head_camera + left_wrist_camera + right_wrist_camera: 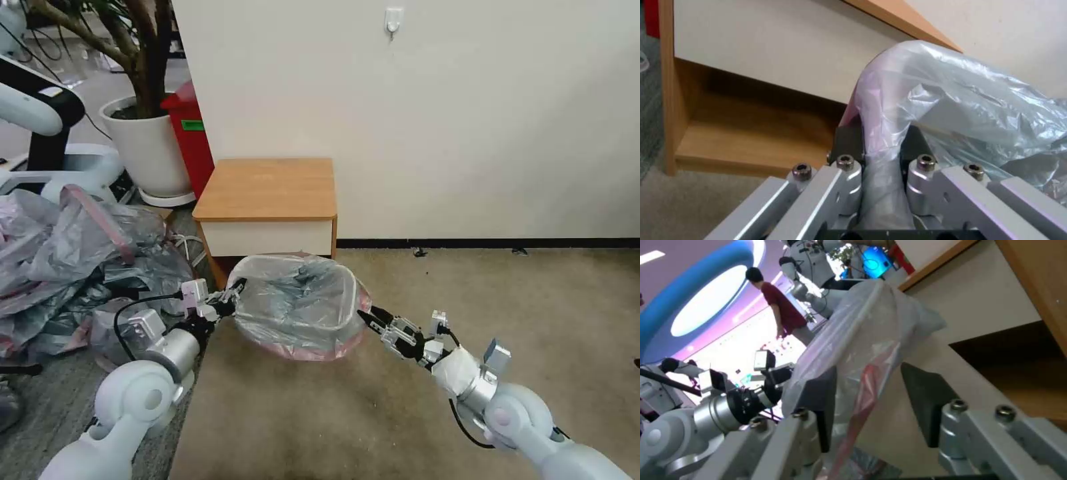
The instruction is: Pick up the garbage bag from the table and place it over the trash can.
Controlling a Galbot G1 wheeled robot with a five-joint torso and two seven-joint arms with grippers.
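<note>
- The garbage bag [297, 303] is stretched open over the trash can [352, 293] on the carpet, just in front of the table [267, 190]
- The left gripper [230, 297] touches the bag's left rim
- The right gripper [369, 317] meets its right rim
- A heap of bags [73, 267] lies to the left

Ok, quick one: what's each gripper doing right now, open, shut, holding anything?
Left gripper: shut on the garbage bag, at the rim on its side.
Right gripper: open, the bag's rim hanging between its fingers, not pinched.
</note>
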